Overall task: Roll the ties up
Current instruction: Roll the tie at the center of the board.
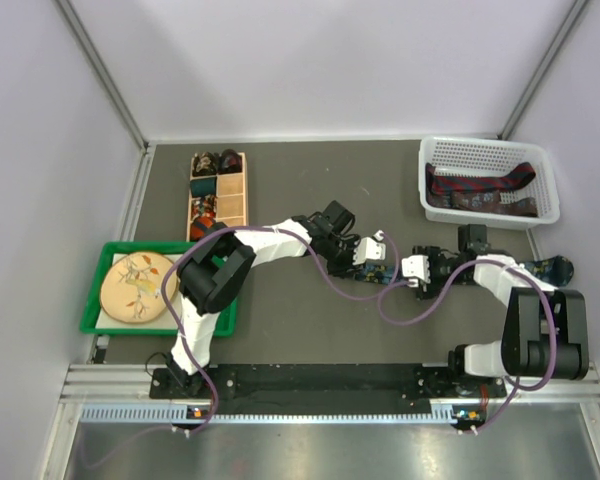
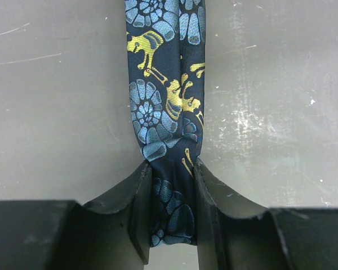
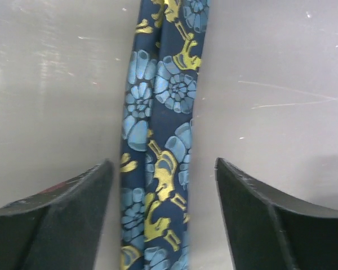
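Scuffed grey tabletop (image 2: 56,112) under a dark blue floral fabric necktie (image 2: 163,84), its length cut off; left gripper (image 2: 172,166) pinches its end, right gripper (image 3: 163,163) straddles it, jaws wide, untouching.

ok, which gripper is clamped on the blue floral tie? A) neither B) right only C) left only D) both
C: the left gripper pinches the blue floral tie tight between its fingers, while the right gripper only straddles it, jaws apart with a gap on each side.
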### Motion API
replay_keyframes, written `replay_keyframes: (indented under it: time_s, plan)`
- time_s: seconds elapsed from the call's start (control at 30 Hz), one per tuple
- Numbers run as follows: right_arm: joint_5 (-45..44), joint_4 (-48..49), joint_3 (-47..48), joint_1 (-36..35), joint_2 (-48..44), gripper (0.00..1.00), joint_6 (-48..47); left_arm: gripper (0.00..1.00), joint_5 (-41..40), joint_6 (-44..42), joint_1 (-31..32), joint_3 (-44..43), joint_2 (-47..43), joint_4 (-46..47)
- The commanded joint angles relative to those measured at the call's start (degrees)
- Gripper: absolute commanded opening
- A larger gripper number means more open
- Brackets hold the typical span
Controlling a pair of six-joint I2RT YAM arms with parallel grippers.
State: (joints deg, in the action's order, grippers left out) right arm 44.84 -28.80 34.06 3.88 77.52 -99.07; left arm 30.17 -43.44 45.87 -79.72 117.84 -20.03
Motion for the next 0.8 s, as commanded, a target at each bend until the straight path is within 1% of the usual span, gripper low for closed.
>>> replay_keyframes:
  time_s: [0.0, 0.1, 0.13, 0.2, 0.23, 0.33, 0.37, 0.4, 0.5, 0.6, 0.63, 0.67, 0.7, 0.73, 0.77]
  plan:
    - [-3.18, 4.8, -3.04, -1.59, 0.62, 0.68, -4.63, 0.09, -5.21, 0.29, -1.74, 1.06, 3.62, -8.01]
    - [-4.75, 4.54, -2.51, -2.56, 1.32, 0.54, -4.03, 0.09, -5.65, 0.46, -2.01, 0.71, 3.71, -8.09]
    - [-5.11, 3.23, -2.08, -2.82, 2.28, 0.45, -3.94, 0.09, -5.74, 0.55, -2.1, 0.45, 3.89, -8.18]
    - [-6.51, 1.3, -0.59, -3.17, 3.25, 0.39, -4.29, 0.09, -5.74, 0.46, -2.27, 0.1, 4.06, -8.53]
    - [-7.04, 0.68, -0.23, -3.61, 3.69, 0.32, -4.38, 0.09, -5.83, 0.46, -2.36, 0.09, 4.06, -8.53]
    - [-8.19, -0.73, 0.04, -3.62, 4.13, 0.27, -4.73, 0.09, -6.0, 0.38, -2.45, 0.01, 4.06, -8.62]
    - [-8.36, -1.34, 0.04, -3.53, 4.13, 0.23, -4.82, 0.09, -5.92, 0.37, -2.45, 0.01, 4.06, -8.71]
    - [-8.63, -1.61, 0.04, -3.62, 4.13, 0.13, -5.08, 0.09, -5.83, 0.29, -2.45, 0.01, 4.06, -8.71]
    - [-9.33, -1.79, -0.4, -3.62, 3.52, 0.0, -5.35, 0.09, -6.0, 0.29, -2.45, 0.01, 3.98, -8.8]
    - [-9.51, -2.14, -0.84, -3.62, 2.65, 0.0, -5.7, 0.09, -5.92, 0.29, -2.45, -0.08, 4.06, -8.71]
    - [-9.42, -2.58, -0.67, -3.62, 2.29, 0.03, -5.53, 0.09, -5.92, 0.29, -2.45, -0.08, 4.06, -8.71]
    - [-9.16, -3.19, -0.06, -3.62, 1.94, 0.12, -4.31, 0.09, -5.92, 0.29, -2.45, -0.17, 4.15, -8.8]
    - [-8.46, -3.63, 0.38, -3.62, 0.81, 0.31, -2.99, 0.09, -5.92, 0.37, -2.45, -0.17, 3.98, -8.88]
    - [-8.02, -3.81, 0.82, -3.62, 0.19, 0.36, -1.23, 0.08, -5.92, 0.37, -2.45, -0.17, 4.06, -8.88]
    - [-7.58, -4.68, 2.31, -3.62, -0.43, 0.38, 1.65, 0.09, -5.83, 0.2, -2.45, -0.08, 4.06, -8.88]
